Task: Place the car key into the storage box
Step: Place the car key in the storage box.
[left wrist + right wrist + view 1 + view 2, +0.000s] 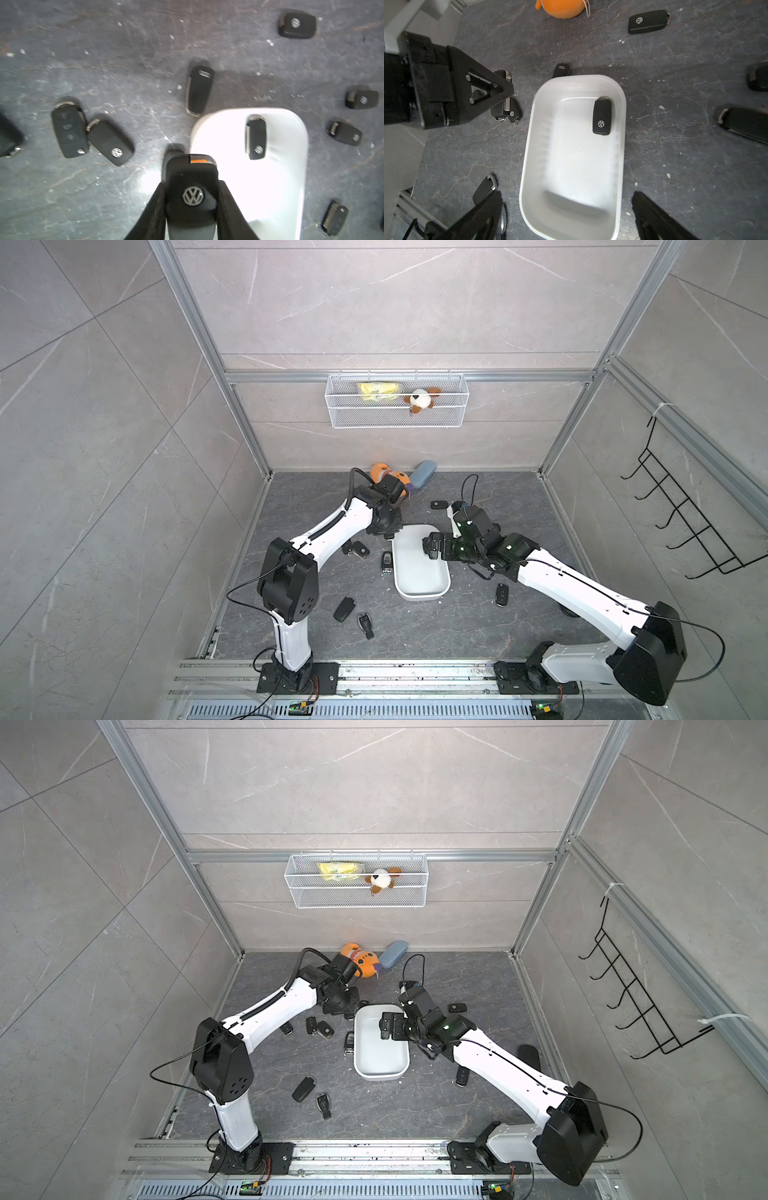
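My left gripper (192, 184) is shut on a black car key (192, 199) with a VW badge, its fingers (158, 203) against both sides of the key. It hangs just outside the far left corner of the white storage box (419, 578) (380, 1058) (270, 187). Another black VW key (601, 117) (256, 138) lies inside the box. My right gripper (566, 218) (430, 549) hovers over the box, open and holding nothing. In both top views it hides the key inside.
Loose black keys lie around the box: an Audi one (387, 562) just behind its far left corner, two (345, 609) at front left, one (502, 594) at right. An orange plush (384, 475) and a blue-grey case (423, 475) sit by the back wall under a wire basket (397, 400).
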